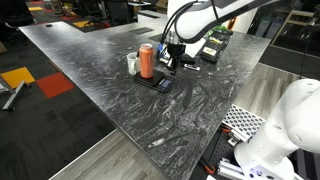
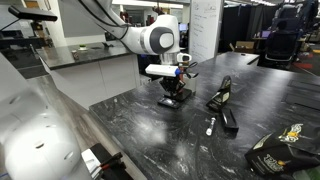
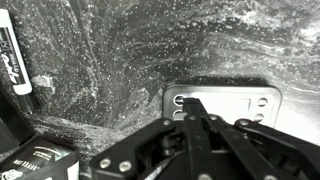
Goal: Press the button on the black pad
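In an exterior view the pad (image 1: 161, 83) lies flat on the worktop (image 1: 200, 110), with the orange can (image 1: 147, 61) standing on it, and my tool (image 1: 171, 66) hangs directly over its far edge. I cannot tell from here whether it is touching.

In an exterior view from the opposite side, the tool (image 2: 172, 92) points straight down with the front part of the pad (image 2: 172, 101) showing plainly below it.

The wrist view is the useful one. The tool (image 3: 195, 105) has its jaws drawn together to a single blunt tip with nothing between them, and the tip sits over the far-left part of the pad (image 3: 245, 100). Small round marks show near the pad's corners, but I cannot tell which is the button. A marker (image 3: 15, 60) lies well off to the side.

I judge the pad thin, stiff and light, so it would likely skate on this polished stone if pushed sideways. It needs no grasping: I'd poke straight down with the closed tip, gently, since a firm press gains nothing.
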